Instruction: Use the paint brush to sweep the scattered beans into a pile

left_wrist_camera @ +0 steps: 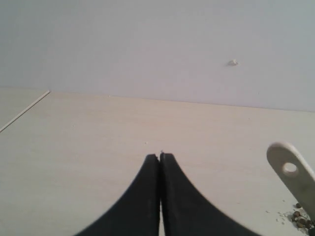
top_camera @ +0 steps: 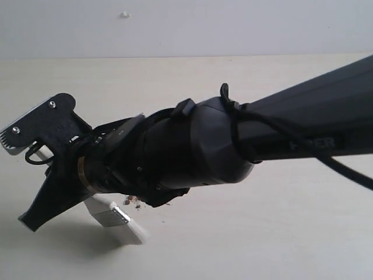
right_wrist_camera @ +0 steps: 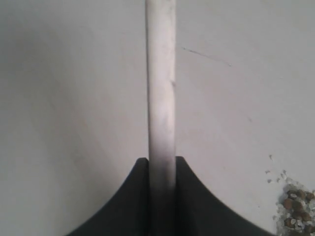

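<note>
Gripping paint brush point(right_wrist_camera: 161, 73) w/ R gripper point(right_wrist_camera: 162, 164), beans point(right_wrist_camera: 295, 204) nearby

Here's the big matte-black arm point(top_camera: 291, 128), its rounded shell swelling at the joint, faint lettering pressed into the forearm. A black cable point(top_camera: 349, 171) loops over it. There's a brass-coloured ring point(top_camera: 81, 172) at the wrist, and a dark plate point(top_camera: 35, 119) edged in silver-grey with two screws. On the right claw point(right_wrist_camera: 161, 164), black fingers flare broad toward the base. The left claw point(left_wrist_camera: 159, 158) has the same black, the same curved taper.
</note>
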Tool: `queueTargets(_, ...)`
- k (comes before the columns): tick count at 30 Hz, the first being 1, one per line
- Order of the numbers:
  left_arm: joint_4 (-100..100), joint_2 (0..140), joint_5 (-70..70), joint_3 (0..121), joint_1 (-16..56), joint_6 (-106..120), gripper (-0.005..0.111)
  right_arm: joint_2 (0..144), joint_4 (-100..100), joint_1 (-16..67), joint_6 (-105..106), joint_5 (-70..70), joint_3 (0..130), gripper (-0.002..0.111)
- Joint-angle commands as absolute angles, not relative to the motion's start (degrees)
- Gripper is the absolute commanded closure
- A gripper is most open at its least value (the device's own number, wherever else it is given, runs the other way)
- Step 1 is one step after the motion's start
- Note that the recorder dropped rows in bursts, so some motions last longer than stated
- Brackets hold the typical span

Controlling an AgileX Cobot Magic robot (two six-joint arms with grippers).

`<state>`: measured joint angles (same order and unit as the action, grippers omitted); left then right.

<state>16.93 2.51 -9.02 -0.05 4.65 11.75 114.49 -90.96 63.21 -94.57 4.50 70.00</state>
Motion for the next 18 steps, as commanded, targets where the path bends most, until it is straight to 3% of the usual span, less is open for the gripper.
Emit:
queueTargets(1,17.21,2.14,-8.97,0.0,4.61,11.77,0.107,114.12,-91.61,62.38,-94.1,5.91,69.57,0.108)
queueTargets(18,17.21,2.14,-8.97,0.0,4.61,11.77,0.107,118.82,-95.06,55.9,-92.67,7.97,73.99,0.108)
